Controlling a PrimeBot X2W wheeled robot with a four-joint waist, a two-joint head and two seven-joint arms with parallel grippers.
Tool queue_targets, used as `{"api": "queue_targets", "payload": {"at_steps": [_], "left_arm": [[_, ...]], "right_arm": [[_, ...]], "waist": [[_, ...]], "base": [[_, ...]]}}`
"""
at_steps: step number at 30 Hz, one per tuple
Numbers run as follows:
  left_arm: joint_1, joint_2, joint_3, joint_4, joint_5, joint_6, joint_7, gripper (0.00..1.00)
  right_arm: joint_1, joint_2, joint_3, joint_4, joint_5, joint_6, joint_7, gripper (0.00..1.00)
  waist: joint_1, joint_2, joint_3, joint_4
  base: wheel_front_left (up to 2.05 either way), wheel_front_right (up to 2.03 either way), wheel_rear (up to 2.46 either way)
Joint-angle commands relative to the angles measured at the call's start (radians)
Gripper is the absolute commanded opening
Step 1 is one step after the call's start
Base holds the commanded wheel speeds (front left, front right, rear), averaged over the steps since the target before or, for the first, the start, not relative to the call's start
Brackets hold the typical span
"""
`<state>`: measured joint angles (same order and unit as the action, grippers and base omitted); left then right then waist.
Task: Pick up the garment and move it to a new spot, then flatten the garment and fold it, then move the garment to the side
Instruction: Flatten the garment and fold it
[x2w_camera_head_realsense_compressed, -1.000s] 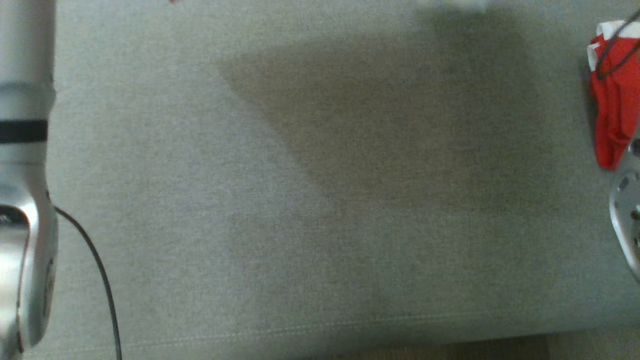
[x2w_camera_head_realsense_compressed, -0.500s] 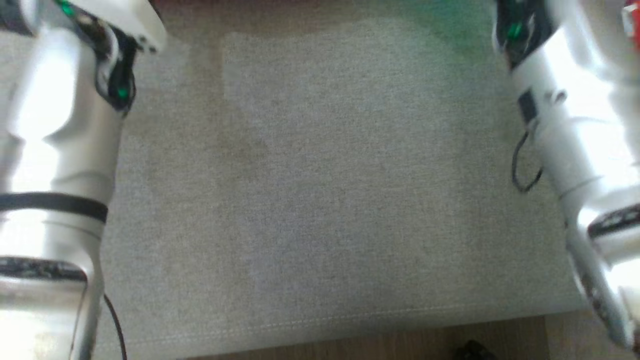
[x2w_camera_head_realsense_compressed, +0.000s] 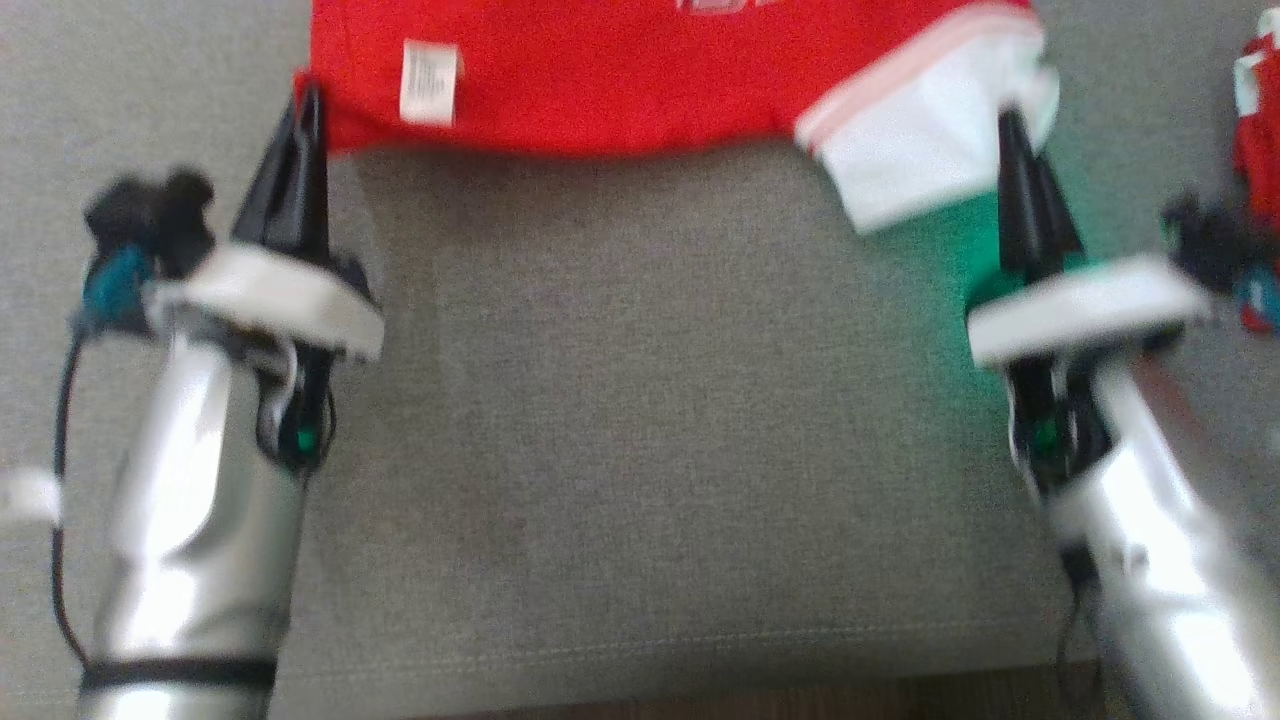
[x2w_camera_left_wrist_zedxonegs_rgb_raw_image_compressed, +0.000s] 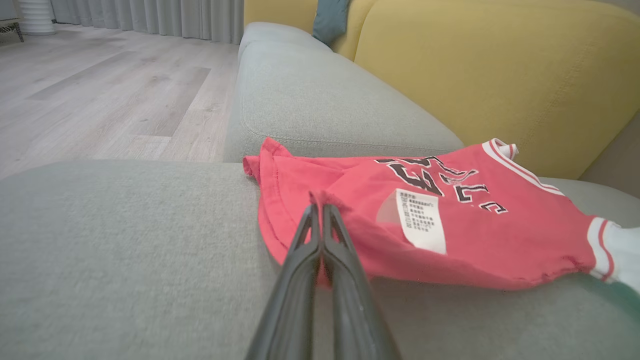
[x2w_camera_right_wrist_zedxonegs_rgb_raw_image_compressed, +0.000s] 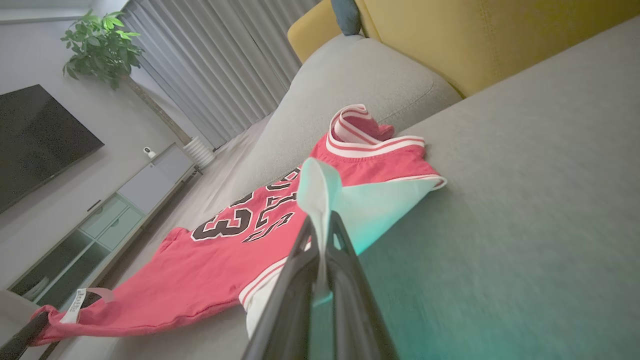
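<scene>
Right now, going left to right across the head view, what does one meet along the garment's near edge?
left claw → white care label on the red garment → right claw → bunched red and white cloth at the right edge

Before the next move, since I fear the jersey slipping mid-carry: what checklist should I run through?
1. Hold of the left claw on the red jersey hem: ok, shut on it.
2. Hold of the right claw on the white sleeve: ok, cloth pinched between its fingers.
3. How deep each bite goes: cannot tell.
4. Jersey lying flat: not ok, the collar stands rumpled.
5. Room on the grey cushion between the arms: ok.
6. The second red cloth apart from the right arm: cannot tell.
</scene>
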<state>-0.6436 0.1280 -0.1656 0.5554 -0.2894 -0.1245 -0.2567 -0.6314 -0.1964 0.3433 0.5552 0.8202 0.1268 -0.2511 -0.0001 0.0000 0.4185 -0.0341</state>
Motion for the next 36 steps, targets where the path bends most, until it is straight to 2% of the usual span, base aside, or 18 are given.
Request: {"api": "queue_targets", "payload": {"at_steps": [1, 5, 8, 13, 15, 16, 19, 22, 26, 31, 36], "left_arm": [[0.024, 0.027, 0.042, -0.057, -0.001, -0.005, -0.005, 0.0], [0.191, 0.036, 0.055, -0.178, 0.006, -0.006, -0.005, 0.0], [0.305, 0.045, 0.067, -0.243, 0.002, -0.006, -0.005, 0.0], [0.46, 0.052, 0.089, -0.316, -0.014, 0.004, -0.003, 0.0], [0.512, 0.051, 0.096, -0.338, -0.027, 0.015, 0.018, 0.0], [0.558, 0.051, 0.103, -0.369, -0.039, 0.025, 0.037, 0.0], [0.626, 0.05, 0.11, -0.426, -0.056, 0.042, 0.081, 0.0], [0.68, 0.052, 0.112, -0.49, -0.066, 0.059, 0.129, 0.0], [0.714, 0.059, 0.108, -0.56, -0.07, 0.073, 0.18, 0.0], [0.708, 0.061, 0.1, -0.613, -0.079, 0.086, 0.236, 0.0], [0.649, 0.062, 0.091, -0.608, -0.108, 0.094, 0.338, 0.0]], "right_arm": [[0.064, 0.002, 0.0, -0.063, -0.008, 0.004, -0.01, 0.0], [0.295, 0.001, -0.058, -0.234, -0.025, 0.004, 0.003, 0.0], [0.451, 0.008, -0.126, -0.351, -0.051, 0.004, 0.065, 0.0], [0.673, 0.076, -0.233, -0.546, -0.101, 0.004, 0.243, 0.0], [0.747, 0.101, -0.272, -0.61, -0.125, 0.004, 0.322, 0.0], [0.811, 0.123, -0.302, -0.667, -0.131, 0.004, 0.399, 0.0], [0.889, 0.14, -0.341, -0.744, -0.144, 0.004, 0.498, 0.0], [0.933, 0.145, -0.379, -0.8, -0.142, 0.004, 0.562, 0.0], [0.941, 0.146, -0.406, -0.817, -0.091, 0.004, 0.571, 0.0], [0.873, 0.146, -0.405, -0.772, -0.019, 0.004, 0.543, 0.0], [0.737, 0.146, -0.398, -0.692, -0.034, 0.004, 0.548, 0.0]], "waist": [[0.0001, 0.0, -0.034, 0.007], [0.0001, 0.0, -0.089, 0.005], [0.0001, 0.0, -0.125, 0.001], [0.0001, 0.0, -0.176, -0.007], [0.0001, 0.0, -0.194, -0.011], [0.0001, 0.0, -0.209, -0.015], [0.0001, 0.0, -0.228, -0.023], [0.0001, 0.0, -0.234, -0.027], [0.0001, 0.0, -0.231, -0.025], [0.0001, 0.0, -0.211, -0.01], [0.0001, 0.0, -0.171, 0.007]], "base": [[0.0, 0.0, 0.0], [0.0, 0.0, 0.0], [0.0, 0.0, 0.0], [0.0, 0.0, 0.0], [0.0, 0.0, 0.0], [0.0, 0.0, 0.0], [0.0, 0.0, 0.0], [0.0, 0.0, 0.0], [0.0, 0.0, 0.0], [0.0, 0.0, 0.0], [0.0, 0.0, 0.0]]}}
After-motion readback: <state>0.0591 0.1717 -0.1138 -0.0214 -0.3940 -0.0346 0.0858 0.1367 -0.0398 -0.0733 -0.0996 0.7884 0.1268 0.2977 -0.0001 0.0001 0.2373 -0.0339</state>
